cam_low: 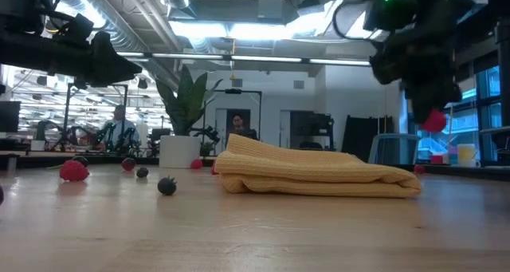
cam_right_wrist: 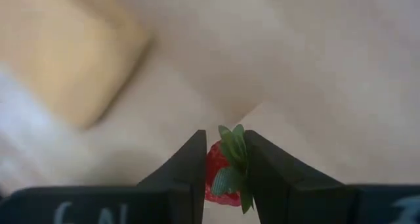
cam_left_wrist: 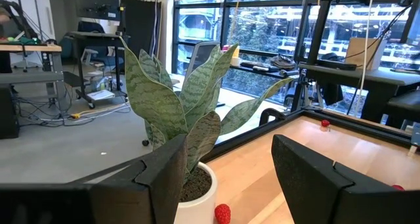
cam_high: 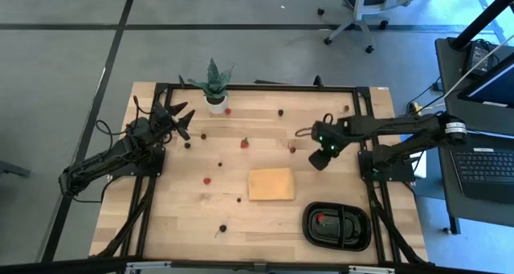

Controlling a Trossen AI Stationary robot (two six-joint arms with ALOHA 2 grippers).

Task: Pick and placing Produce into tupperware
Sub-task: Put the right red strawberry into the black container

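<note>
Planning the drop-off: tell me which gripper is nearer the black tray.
Right. The right gripper, shut on a strawberry, hangs above the table just beyond the tray; the left gripper sits far across, by the potted plant.

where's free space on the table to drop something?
Bare wood between the tan pad and the left arm's base, bar a few berries; also the near-left corner. Crowded: the far strip by the plant, dotted with berries, and around the black tray.
</note>
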